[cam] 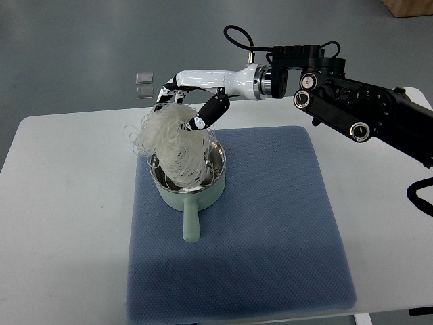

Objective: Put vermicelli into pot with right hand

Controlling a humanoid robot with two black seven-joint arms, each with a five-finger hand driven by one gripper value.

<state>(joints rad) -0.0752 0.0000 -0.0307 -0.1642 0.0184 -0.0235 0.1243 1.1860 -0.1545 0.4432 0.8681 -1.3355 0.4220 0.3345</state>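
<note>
- A blue mat (pixel 270 223) lies on the white table (pixel 61 203), covering the near and middle ground; its near edge reaches almost to the table's near edge.
- A pale green pot (pixel 193 193) stands on the far-left part of the mat, upright, its handle (pixel 191 223) pointing toward the near side.
- The inside of the pot is bright metal; the lower end of a vermicelli bundle (pixel 172 145) hangs down into it.
- The bundle is a loose white tangle, its upper part above the pot's far-left rim, stray loops spreading left beyond the pot.
- The right hand (pixel 193 101) is above the pot's far rim, fingers curled around the top of the vermicelli and holding it.
- The right arm (pixel 352 108) comes in from the right edge, black links leading to a white forearm.
- Two small clear squares (pixel 144 84) lie on the grey floor beyond the table's far edge.
</note>
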